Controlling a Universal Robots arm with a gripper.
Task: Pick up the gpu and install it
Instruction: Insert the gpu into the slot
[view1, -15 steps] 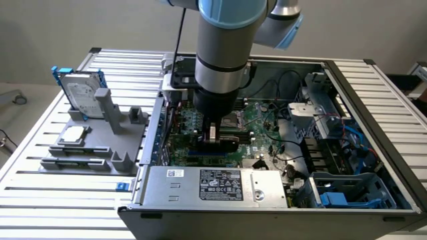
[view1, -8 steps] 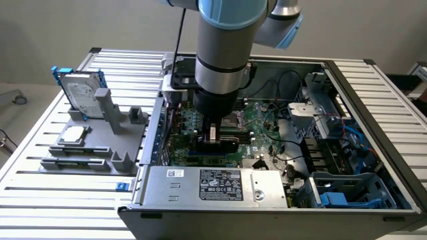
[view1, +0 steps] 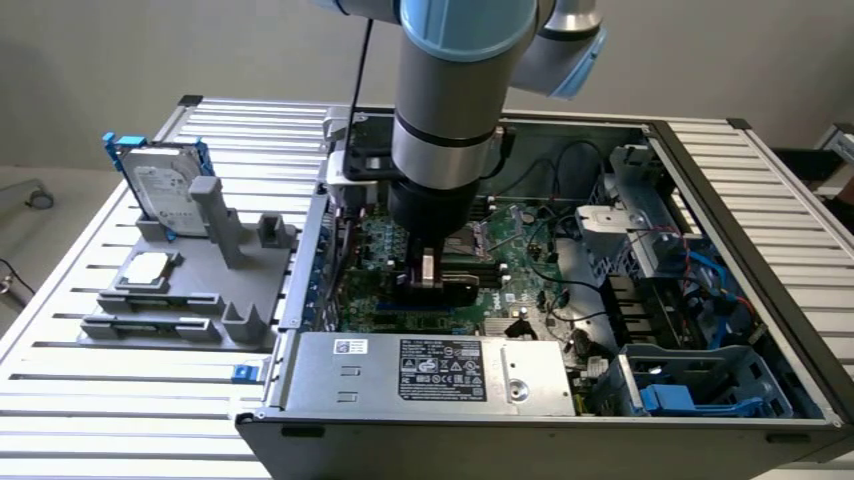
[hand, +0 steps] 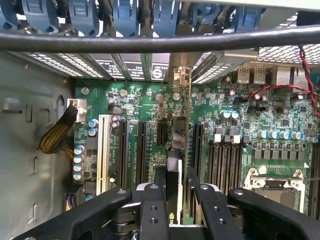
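Note that the gripper (hand: 176, 202) is closed partway on the gpu (hand: 175, 145), with its fingers (hand: 152, 210) pressed against the card's two flat faces. The card stands on edge straight beneath the gripper and over the motherboard (hand: 135, 100), among the long black expansion slots (hand: 122, 150). Its long axis runs parallel to those slots, and the silver bracket end points toward the motherboard's rear-port edge. You cannot tell whether the card's lower edge touches a slot.
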